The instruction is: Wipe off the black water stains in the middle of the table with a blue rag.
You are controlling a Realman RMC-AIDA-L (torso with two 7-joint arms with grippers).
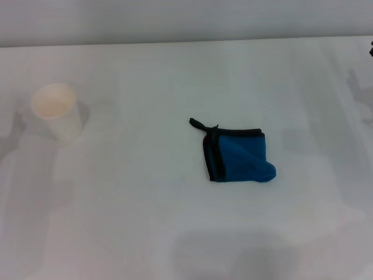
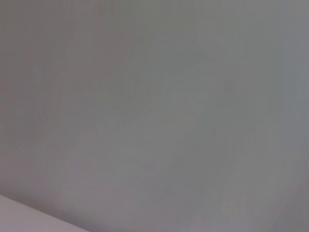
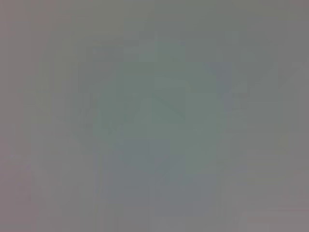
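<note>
The blue rag (image 1: 239, 156) lies folded on the white table (image 1: 145, 192), a little right of the middle, with black edging along its left and far sides and a small black loop at its far left corner. No black water stain shows anywhere on the tabletop; it may lie under the rag. Neither gripper shows in the head view. A small dark part at the far right edge (image 1: 370, 49) may belong to the right arm. Both wrist views show a plain grey surface, the left one also a pale edge at its lower left corner.
A white paper cup (image 1: 56, 109) stands upright at the left of the table. The table's far edge (image 1: 186, 42) runs along the top of the head view.
</note>
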